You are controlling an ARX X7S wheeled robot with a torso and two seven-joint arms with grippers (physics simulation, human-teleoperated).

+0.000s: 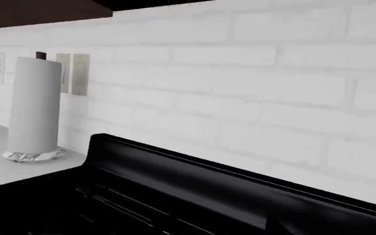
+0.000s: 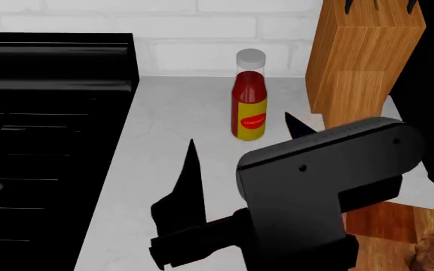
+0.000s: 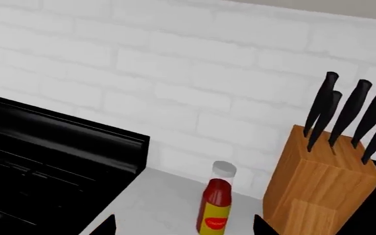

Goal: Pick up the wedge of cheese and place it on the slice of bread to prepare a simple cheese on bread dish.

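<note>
My right gripper [image 2: 239,132] hangs over the worktop [image 2: 172,113] with its jaws spread wide and nothing between them — the sauce bottle [image 2: 250,96] stands just beyond. My left gripper shows in no view, so I cannot tell how its jaws stand. At the near right corner a wooden board [image 2: 386,226] peeks out, with a pale yellow edge and a brownish lump on it (cheese and bread, I'd guess, but too cropped to say). Whether the wedge already sits on the slice, I cannot judge. The knife block [image 3: 318,196] is far right.
</note>
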